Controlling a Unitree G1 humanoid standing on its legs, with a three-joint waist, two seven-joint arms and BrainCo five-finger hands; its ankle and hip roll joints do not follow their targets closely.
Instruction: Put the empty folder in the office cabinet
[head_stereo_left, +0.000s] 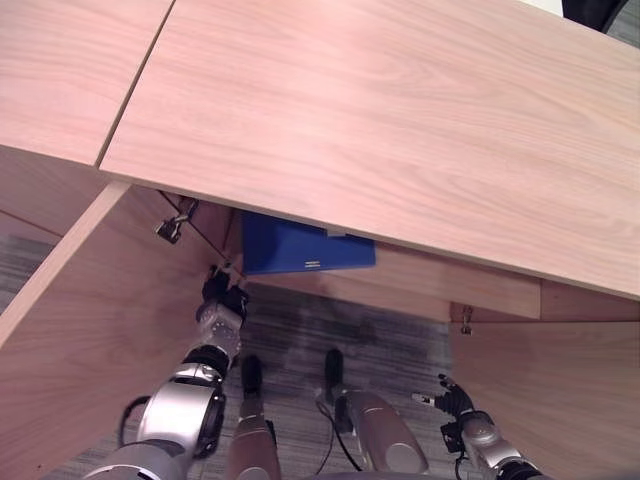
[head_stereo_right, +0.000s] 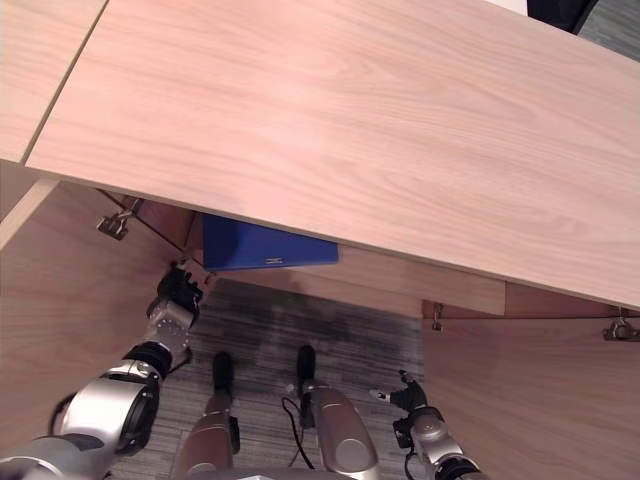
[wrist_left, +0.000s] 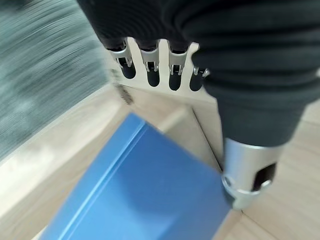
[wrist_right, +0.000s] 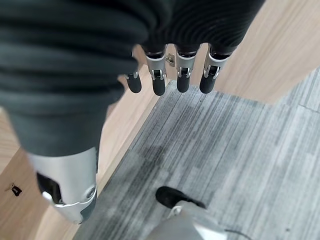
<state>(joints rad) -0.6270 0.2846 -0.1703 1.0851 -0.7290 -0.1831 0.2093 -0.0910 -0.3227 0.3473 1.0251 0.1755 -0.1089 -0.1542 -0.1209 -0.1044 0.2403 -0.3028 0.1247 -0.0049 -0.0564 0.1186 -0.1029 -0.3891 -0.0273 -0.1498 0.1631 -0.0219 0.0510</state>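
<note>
We see the blue folder (head_stereo_left: 306, 249) lying flat inside the open office cabinet (head_stereo_left: 480, 285) — just ahead of our left robot hand (head_stereo_left: 222, 297), fingers straight, nothing pinched. The right robot hand (head_stereo_left: 452, 402) hangs relaxed, well apart — so the left is nearer.

the cabinet top (head_stereo_left: 400, 120) hides most of the blue folder (head_stereo_left: 300, 250).
</note>
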